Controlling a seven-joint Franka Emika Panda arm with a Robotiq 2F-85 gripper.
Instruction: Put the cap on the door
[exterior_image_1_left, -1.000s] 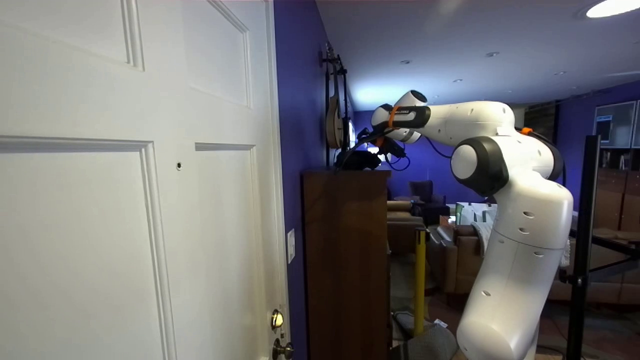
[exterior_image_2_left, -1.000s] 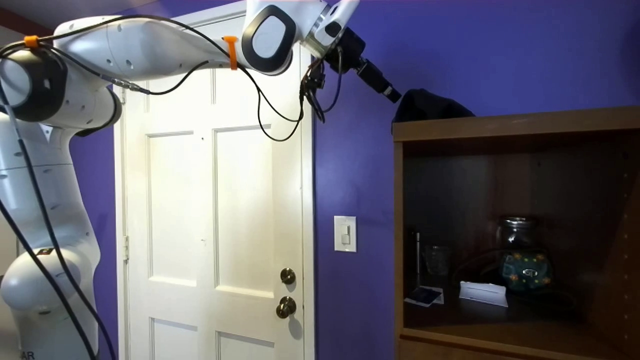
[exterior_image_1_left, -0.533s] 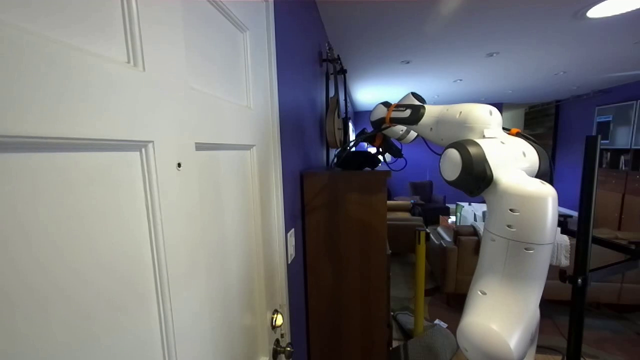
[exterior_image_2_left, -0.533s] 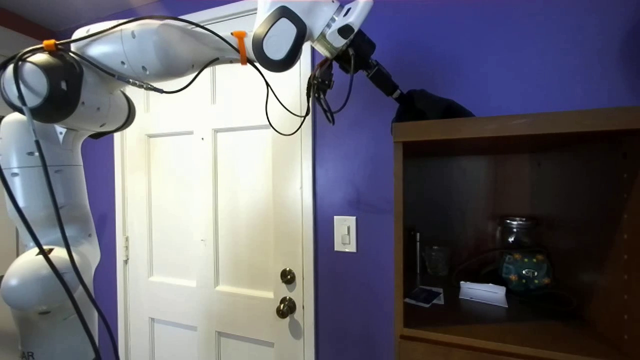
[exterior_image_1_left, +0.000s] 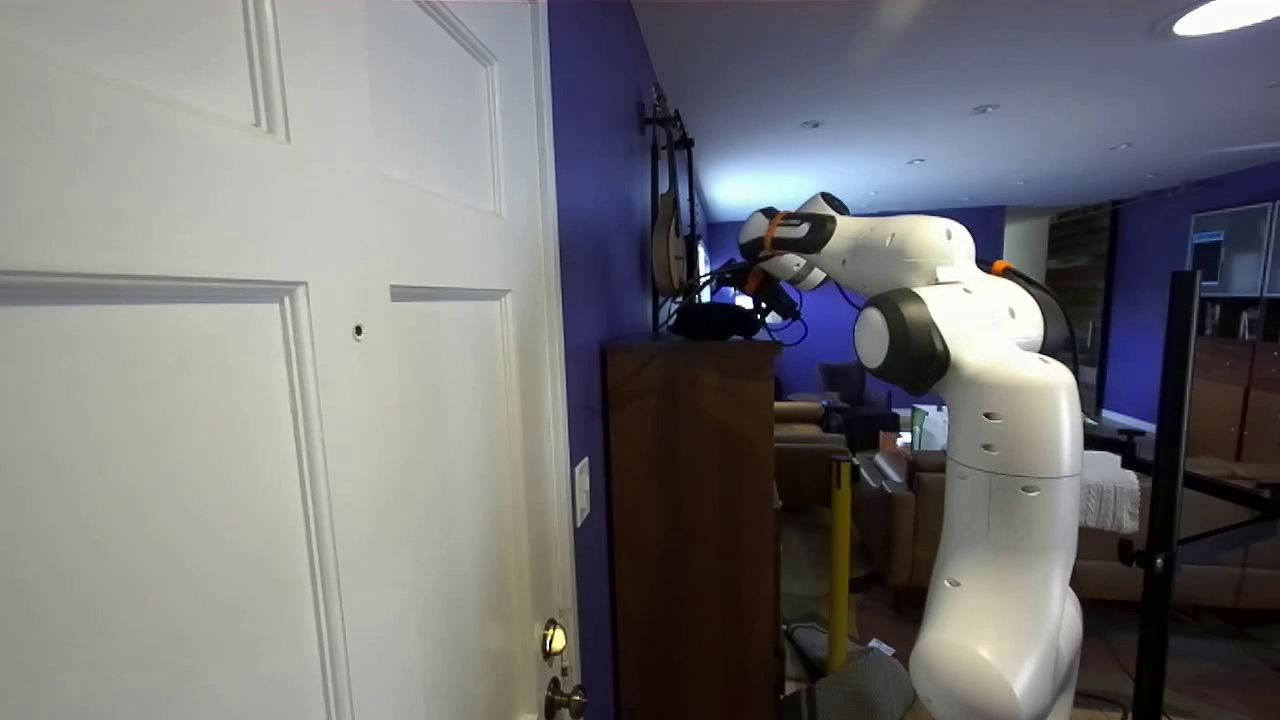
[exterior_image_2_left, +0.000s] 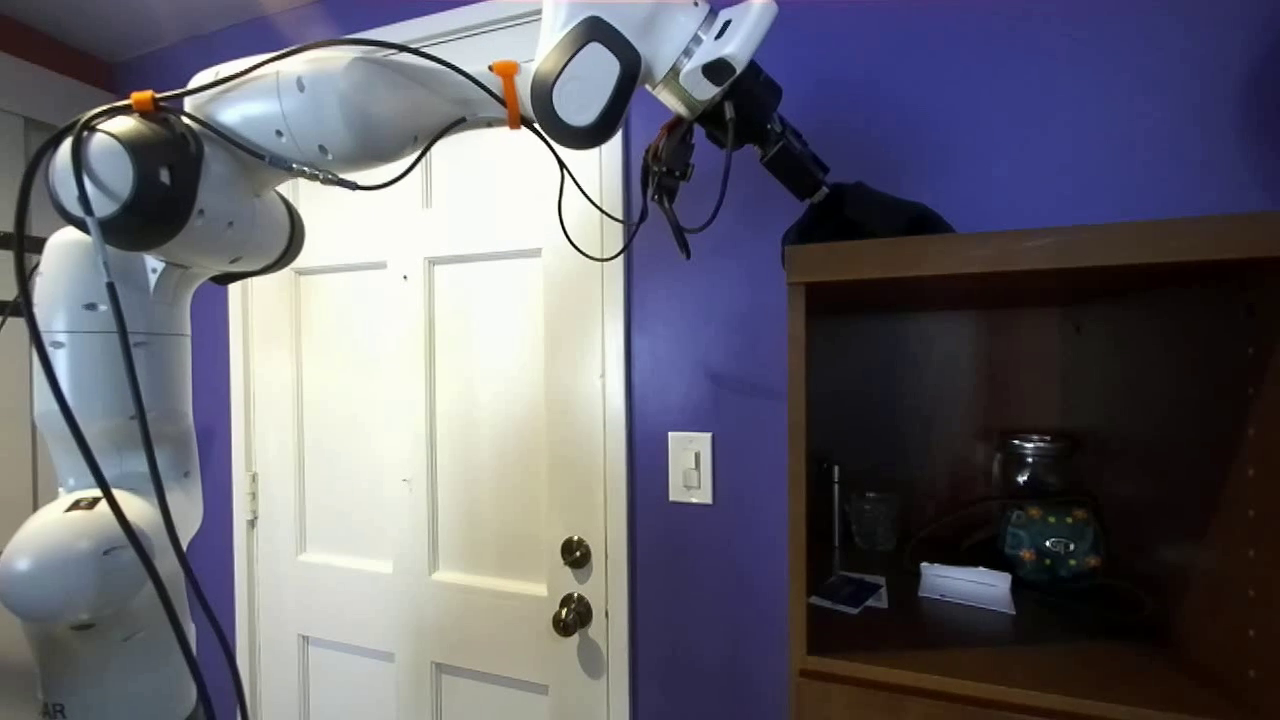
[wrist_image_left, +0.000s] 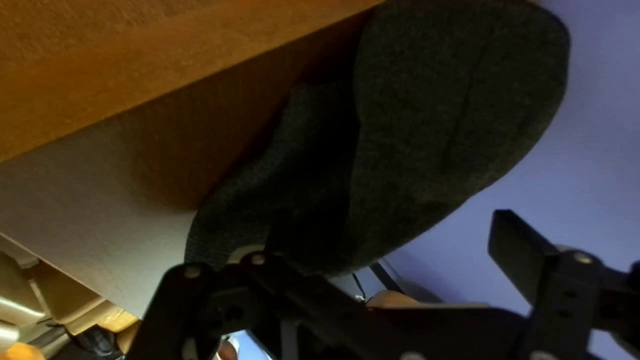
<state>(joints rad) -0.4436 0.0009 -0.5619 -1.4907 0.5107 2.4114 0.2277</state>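
Spanning the background of an exterior view: one purple wall (exterior_image_2_left: 1030, 110). One door (exterior_image_2_left: 412, 440), white, panelled, closed, set in that wall. One brown wooden cabinet (exterior_image_2_left: 1035, 246), tall, standing near the door with a strip of wall between. One robot arm (exterior_image_2_left: 350, 115), white with black joints, held out across the door's upper part in an exterior view. One cap (exterior_image_2_left: 870, 212), black, soft, rounded, lying on the cabinet's top at the edge nearest the door, dipping slightly over that edge; well apart from the door. One gripper (wrist_image_left: 390, 240), black, tilted downward at the cap; released, jaws spread wide in the wrist view, one overlapping the cap's lower part, the other in front of the wall; whether jaw and cap touch cannot be told. One handbag (exterior_image_2_left: 1055, 540), dark green, flowered, inside the cabinet. One jar (exterior_image_2_left: 1034, 465), lidded, just behind the handbag. One folded card (exterior_image_2_left: 966, 587), white, beside the handbag, nearer the cabinet's front edge. One light switch (exterior_image_2_left: 690, 467), white, on the wall between door and cabinet. One doorknob (exterior_image_2_left: 572, 615), brass, by the door's cabinet-side edge, with one brass lock (exterior_image_2_left: 575, 552) above it.
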